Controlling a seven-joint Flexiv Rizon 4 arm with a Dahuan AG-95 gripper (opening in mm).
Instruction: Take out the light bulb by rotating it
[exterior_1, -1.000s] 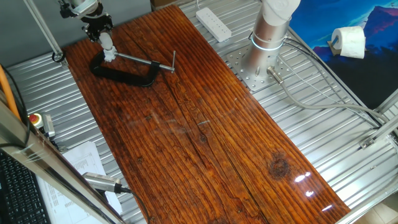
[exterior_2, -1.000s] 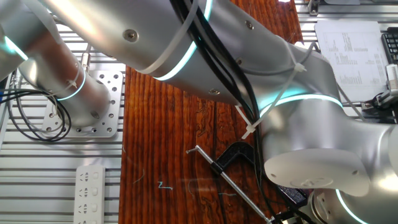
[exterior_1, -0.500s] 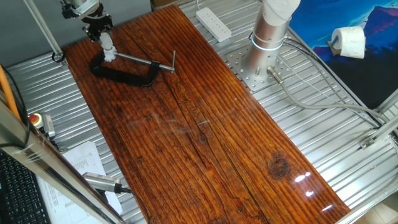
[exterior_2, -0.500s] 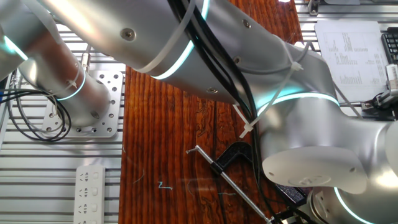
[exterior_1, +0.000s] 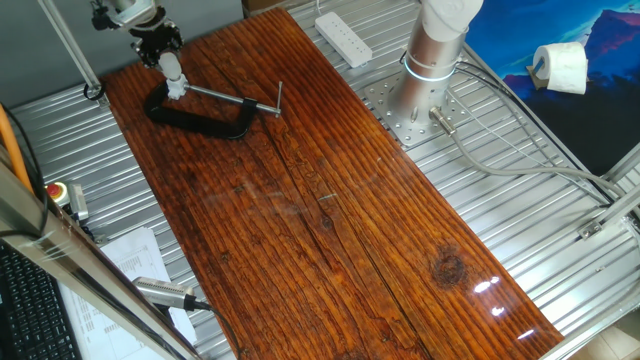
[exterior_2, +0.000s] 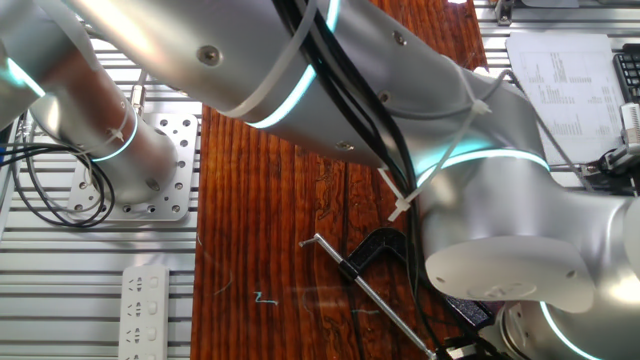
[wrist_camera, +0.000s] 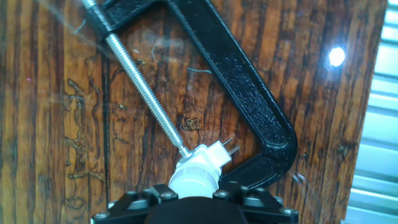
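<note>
Although the silver arm (exterior_2: 400, 110) fills most of the other fixed view, the long wooden counter (exterior_1: 330, 200) is easy to read from the fixed view: it runs from the far left corner down to the near right, with ribbed metal decking on both sides. Lying at its far left end is the black clamp (exterior_1: 200, 115), flat on the wood, its steel screw bar (wrist_camera: 140, 87) reaching back toward the clamp's closed end.

At that end is the bulb (wrist_camera: 196, 174), standing in a small white plug-in socket pinched between the bar's tip and the clamp's jaw pad. The gripper (exterior_1: 163, 52) comes down on it from above; in the hand view the bulb disappears up under the gripper body. Its jaws look closed around the bulb's top, though the contact itself is hidden by the body.

My reading is that the unscrewing turn is in hand. To do it well, the wrist should spin about the bulb's own axis with no sideways push, so the clamp does not skid. A steady, modest squeeze suits a smooth rounded part; the lift should come only once the thread lets go.

Room is tight toward the far left, where the counter edge and a slanted metal pole (exterior_1: 70, 45) stand near. The counter toward the near right is open for carrying the bulb away.
</note>
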